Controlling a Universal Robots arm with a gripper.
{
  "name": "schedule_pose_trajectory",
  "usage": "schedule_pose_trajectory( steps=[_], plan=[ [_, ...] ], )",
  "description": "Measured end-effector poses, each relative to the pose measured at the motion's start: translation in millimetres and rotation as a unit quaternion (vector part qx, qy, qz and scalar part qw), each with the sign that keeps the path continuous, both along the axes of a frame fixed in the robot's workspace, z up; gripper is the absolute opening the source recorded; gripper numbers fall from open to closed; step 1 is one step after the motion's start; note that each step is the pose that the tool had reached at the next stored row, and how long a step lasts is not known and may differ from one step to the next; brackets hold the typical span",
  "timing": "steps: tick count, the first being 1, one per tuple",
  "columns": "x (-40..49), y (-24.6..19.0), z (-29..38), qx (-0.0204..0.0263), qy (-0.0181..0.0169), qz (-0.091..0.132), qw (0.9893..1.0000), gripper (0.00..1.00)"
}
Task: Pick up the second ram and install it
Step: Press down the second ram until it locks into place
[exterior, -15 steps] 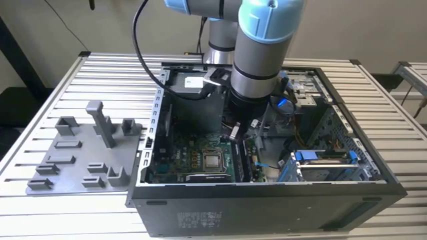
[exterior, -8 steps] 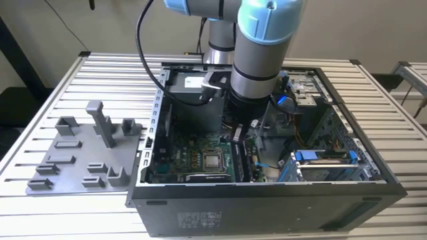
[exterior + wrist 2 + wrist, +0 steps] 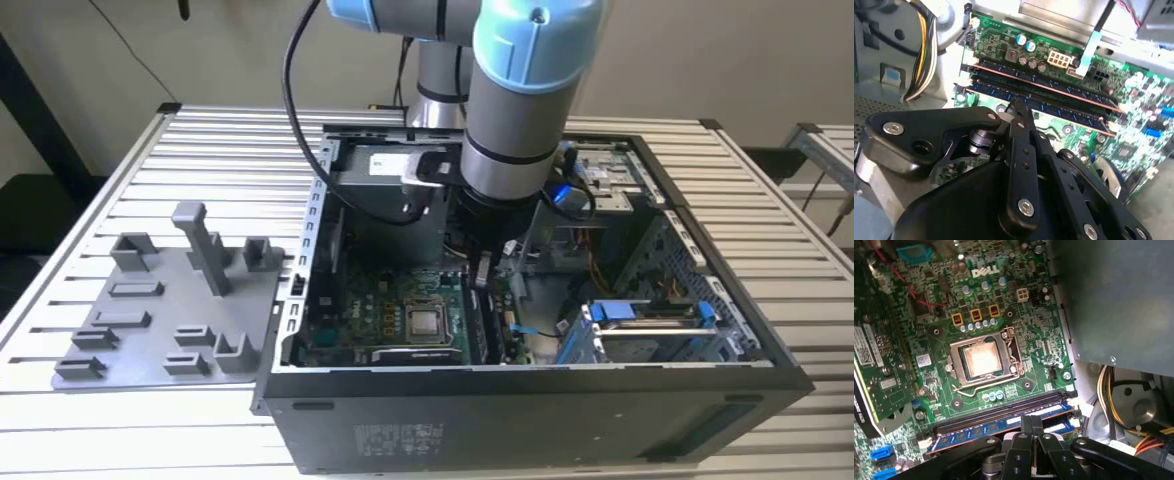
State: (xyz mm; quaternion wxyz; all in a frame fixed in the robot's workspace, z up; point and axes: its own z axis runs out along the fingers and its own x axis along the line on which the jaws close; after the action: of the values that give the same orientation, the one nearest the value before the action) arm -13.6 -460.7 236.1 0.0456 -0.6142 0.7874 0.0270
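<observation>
My gripper [image 3: 483,272] reaches down inside the open computer case [image 3: 534,410], at the memory slots beside the processor socket [image 3: 984,360]. The second ram [image 3: 979,432] is a long dark stick with white labels, standing on edge in a slot on the green motherboard [image 3: 1019,315]. The black fingertips [image 3: 1032,424] are shut together and rest on the stick's top edge nearer its end by the power cables. In the second wrist view the fingertip [image 3: 1017,107] meets the second ram [image 3: 1074,113]. Another stick [image 3: 1044,83] stands in the neighbouring slot.
A grey plastic tray with upright posts [image 3: 174,320] lies on the slatted table at the exterior view's left of the case. Yellow and black power cables [image 3: 1149,440] hang close to the slots. A drive cage [image 3: 654,325] and an expansion card [image 3: 879,360] flank the board.
</observation>
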Motion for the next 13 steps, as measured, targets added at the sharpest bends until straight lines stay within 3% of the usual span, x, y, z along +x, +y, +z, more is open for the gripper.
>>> schedule_pose_trajectory(
  steps=[5,13],
  plan=[
    [0.0,-0.4,-1.4,0.0,-0.0008,0.033,0.9994,0.11],
    [0.8,-2.4,-1.7,0.0002,-0.0009,0.037,0.9993,0.11]
  ],
)
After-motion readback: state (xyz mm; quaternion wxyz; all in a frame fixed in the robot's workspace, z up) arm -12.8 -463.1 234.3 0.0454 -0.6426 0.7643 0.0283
